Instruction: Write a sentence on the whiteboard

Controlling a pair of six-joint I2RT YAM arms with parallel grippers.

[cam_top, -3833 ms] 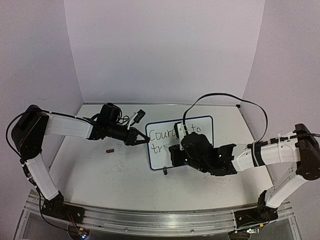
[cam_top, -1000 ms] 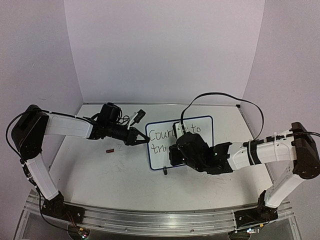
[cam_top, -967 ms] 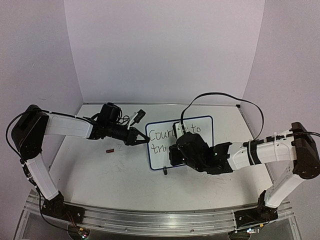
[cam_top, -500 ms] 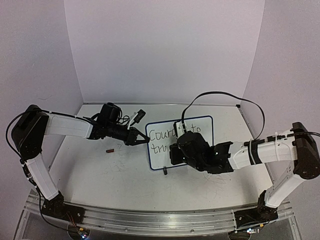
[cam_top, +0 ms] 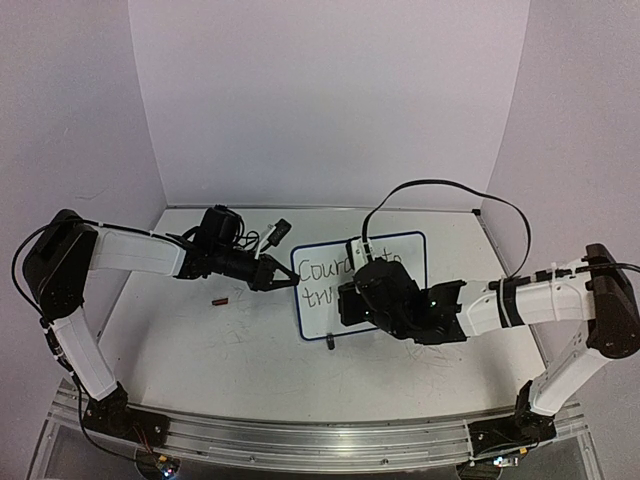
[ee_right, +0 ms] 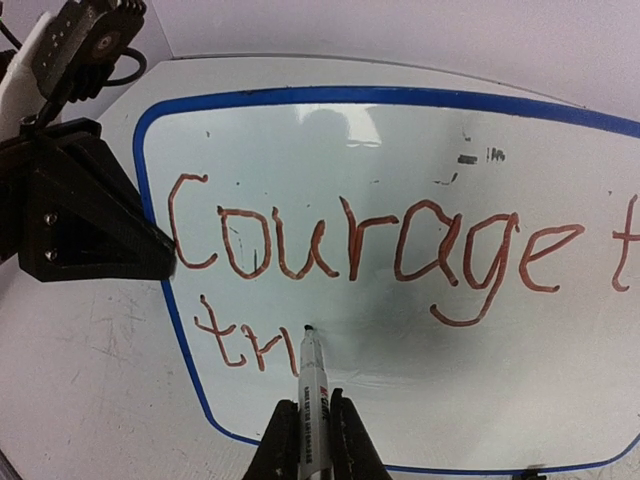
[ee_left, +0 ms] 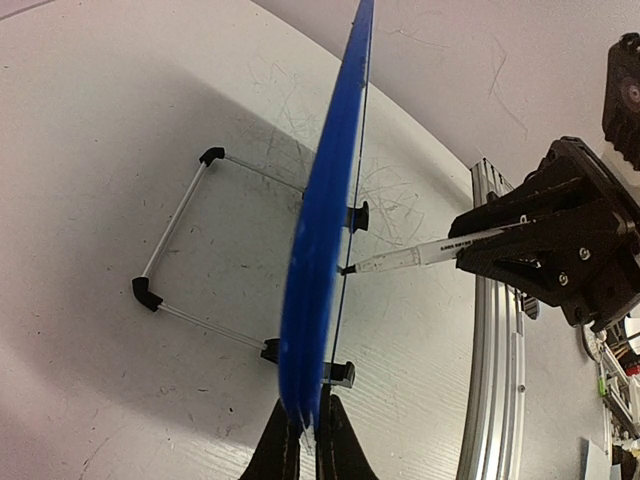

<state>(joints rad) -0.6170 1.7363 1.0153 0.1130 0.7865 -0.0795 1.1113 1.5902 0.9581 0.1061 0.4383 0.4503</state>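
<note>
Mid-frame, the left gripper (ee_left: 310,428) pinches the small blue-framed whiteboard (ee_right: 400,330) by its edge while the right gripper (ee_right: 311,418), clamped on a thin white marker (ee_right: 313,385), seemingly touches the red handwritten sentence (ee_right: 360,250) at its second line; a hard push could tilt the board.

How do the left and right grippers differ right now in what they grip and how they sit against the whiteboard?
The left gripper is shut on the whiteboard's blue frame edge; the right gripper is shut on a marker. Left meets the board edge-on from its side; right faces the writing surface, marker tip at the second line of the sentence. Shared: both shut, both at the board.
</note>
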